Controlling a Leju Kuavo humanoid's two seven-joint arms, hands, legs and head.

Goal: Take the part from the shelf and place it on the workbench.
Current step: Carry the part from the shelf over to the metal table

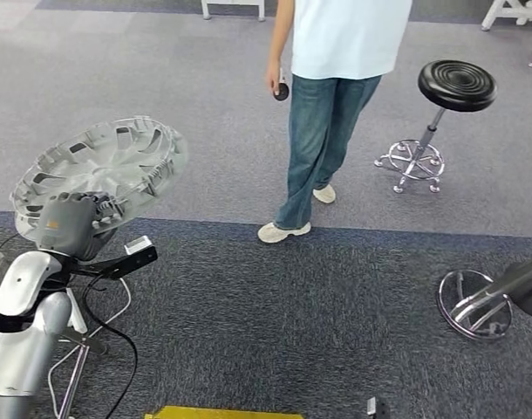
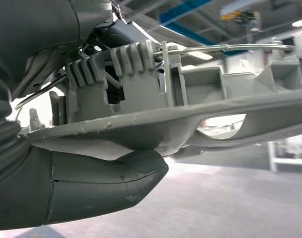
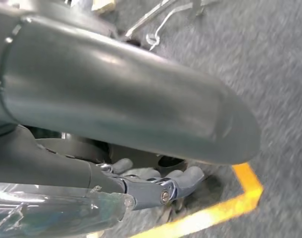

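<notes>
Left hand (image 1: 71,225) at left of the head frame grips the silver wheel-cover part (image 1: 102,170) by its lower rim, part tilted up above the hand over grey carpet (image 1: 250,323). Center: person (image 1: 329,113) standing. Right hand (image 3: 168,186): cannot tell its state.

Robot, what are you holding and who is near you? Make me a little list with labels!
Held part: silver wheel cover, lifted above the carpet
Left hand: left hand grips the wheel cover at its rim
Right hand: right hand, fingers curled in, nothing in it
Person: person stands ahead with a small dark object in one hand
Seat: black stool stands beside the person
Floor: grey carpet with a yellow line
</notes>
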